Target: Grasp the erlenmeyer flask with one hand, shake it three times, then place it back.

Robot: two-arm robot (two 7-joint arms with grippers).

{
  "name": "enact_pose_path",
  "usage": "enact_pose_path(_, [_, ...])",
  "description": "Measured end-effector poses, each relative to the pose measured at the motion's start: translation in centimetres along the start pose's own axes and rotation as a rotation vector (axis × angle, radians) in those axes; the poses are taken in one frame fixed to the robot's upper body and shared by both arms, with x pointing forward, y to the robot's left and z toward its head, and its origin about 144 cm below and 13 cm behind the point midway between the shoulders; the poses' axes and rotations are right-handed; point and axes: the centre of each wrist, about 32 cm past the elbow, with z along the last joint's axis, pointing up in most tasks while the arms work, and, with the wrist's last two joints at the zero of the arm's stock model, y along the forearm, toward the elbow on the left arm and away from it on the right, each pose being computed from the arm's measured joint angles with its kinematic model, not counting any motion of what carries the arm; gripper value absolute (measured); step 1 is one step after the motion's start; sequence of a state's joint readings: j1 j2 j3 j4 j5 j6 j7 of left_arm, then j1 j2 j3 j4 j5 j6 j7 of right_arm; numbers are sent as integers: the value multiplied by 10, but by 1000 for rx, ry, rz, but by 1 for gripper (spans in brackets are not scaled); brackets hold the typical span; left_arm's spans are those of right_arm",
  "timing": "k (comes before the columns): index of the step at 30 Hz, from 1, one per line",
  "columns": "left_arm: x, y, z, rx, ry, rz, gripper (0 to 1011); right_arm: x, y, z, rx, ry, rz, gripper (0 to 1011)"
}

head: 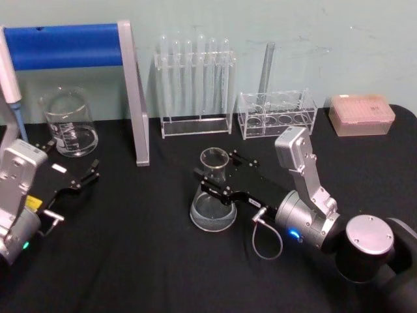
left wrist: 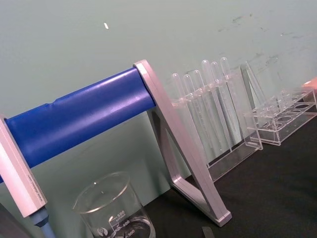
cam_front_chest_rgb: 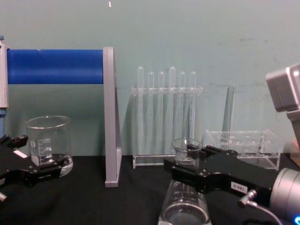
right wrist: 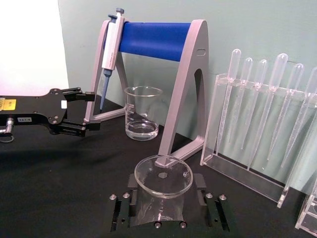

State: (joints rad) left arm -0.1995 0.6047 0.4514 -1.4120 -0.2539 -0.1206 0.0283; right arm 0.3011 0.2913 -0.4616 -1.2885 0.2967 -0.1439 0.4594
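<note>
Right gripper [head: 219, 171], nearest and largest, reaches in from the robot's right and straddles the neck of the erlenmeyer flask [head: 212, 207]; whether it has clamped yet cannot be told. That flask stands upright on the black table [head: 143, 261], its long axis vertical, so the lift should probably go straight up. Left gripper [head: 91, 171] sits parked and spread open, well apart, near the beaker [head: 68, 124].

Clear conical erlenmeyer flask [head: 212, 207]: glossy smooth glass
Black table cover [head: 143, 261]: matt cloth
Grey stand frame [head: 135, 98]: smooth satin metal
</note>
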Motion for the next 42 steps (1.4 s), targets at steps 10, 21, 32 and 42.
enact_pose_path(10, [0, 0, 0, 0, 0, 0, 1001, 0, 0, 0, 0, 1, -1, 450])
enact_pose_path(21, [0, 0, 0, 0, 0, 0, 1001, 0, -5, 19, 40, -8, -26, 450])
enact_pose_path(32, [0, 0, 0, 0, 0, 0, 1001, 6, -15, 53, 70, -34, -55, 450])
enact_pose_path(42, [0, 0, 0, 0, 0, 0, 1001, 9, -20, 60, 82, -37, -77, 450])
